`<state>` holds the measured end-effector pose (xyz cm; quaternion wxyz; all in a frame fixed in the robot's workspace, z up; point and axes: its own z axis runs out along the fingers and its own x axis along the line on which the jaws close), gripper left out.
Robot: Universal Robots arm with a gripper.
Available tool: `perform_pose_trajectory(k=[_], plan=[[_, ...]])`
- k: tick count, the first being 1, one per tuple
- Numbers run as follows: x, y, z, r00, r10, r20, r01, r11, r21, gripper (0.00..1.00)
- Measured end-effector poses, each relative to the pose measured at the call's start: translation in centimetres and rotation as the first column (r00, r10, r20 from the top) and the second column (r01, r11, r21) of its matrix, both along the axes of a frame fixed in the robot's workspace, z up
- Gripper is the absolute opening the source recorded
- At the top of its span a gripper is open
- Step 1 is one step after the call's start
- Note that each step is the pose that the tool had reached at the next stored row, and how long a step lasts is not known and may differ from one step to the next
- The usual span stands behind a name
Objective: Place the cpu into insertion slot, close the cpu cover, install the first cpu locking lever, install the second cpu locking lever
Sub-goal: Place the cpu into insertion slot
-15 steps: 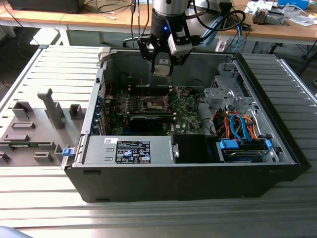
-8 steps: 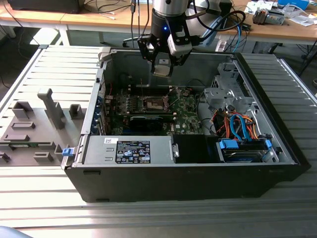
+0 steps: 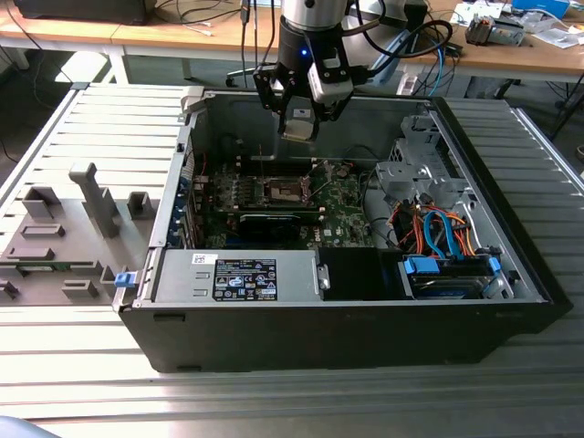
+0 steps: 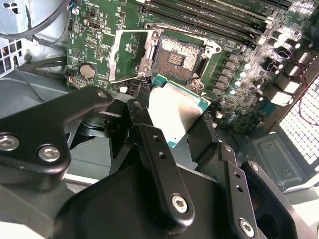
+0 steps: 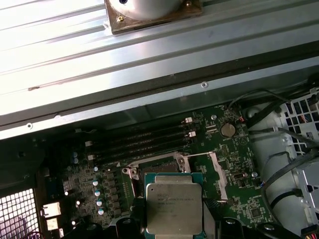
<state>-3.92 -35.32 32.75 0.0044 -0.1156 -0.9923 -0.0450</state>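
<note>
Claw [image 4: 169, 123] of mine grips the cpu [image 4: 175, 110] flat by two opposite edges, and the bare insertion slot [image 4: 177, 59] lies well below and just ahead of it, its cpu cover [image 4: 113, 56] swung open to one side.

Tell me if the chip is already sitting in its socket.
No, the chip is held between the fingers, clear of the socket, which is empty.

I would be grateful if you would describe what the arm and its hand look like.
The arm is a silvery cylinder ending in a black collar with a small blue light; black cables loop off beside it. The hand is matt black, built of flat jointed links fastened with silvery screws.
</note>
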Motion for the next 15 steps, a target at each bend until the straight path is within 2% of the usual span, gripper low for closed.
perform_pose_trajectory(k=[15], plan=[[0.00, 0.00, -0.04, 0.9998, -0.020, 0.0000, 0.020, 0.9998, -0.0003, 0.54]])
